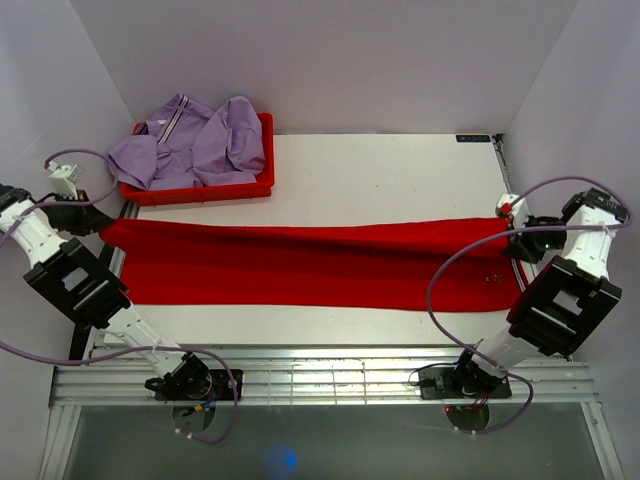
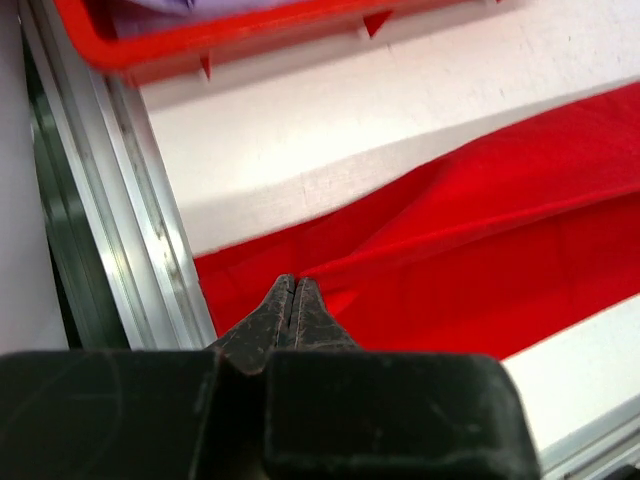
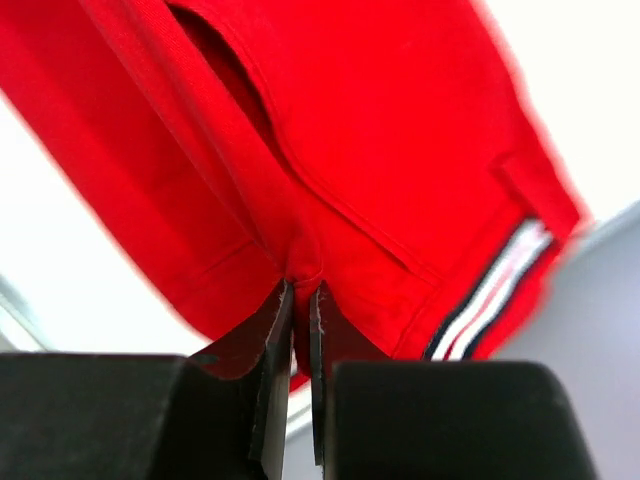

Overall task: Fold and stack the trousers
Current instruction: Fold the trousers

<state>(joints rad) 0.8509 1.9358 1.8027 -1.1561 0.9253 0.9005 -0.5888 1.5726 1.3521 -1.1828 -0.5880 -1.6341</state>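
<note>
Long red cloth trousers [image 1: 300,265] lie stretched across the white tabletop [image 1: 380,170]; left gripper [image 2: 295,290] clamped on one end, right gripper [image 3: 300,290] pinching a fold near the striped edge

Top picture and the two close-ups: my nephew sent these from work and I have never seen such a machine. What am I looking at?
Two robot arms are bolted at the near edge of a table. The wide picture looks down from above; each close-up comes from a camera on one wrist. A pair of red trousers lies stretched across the table. The left claw pinches one end, the right claw the other. At the back, a red bin holds a purple garment.
</note>
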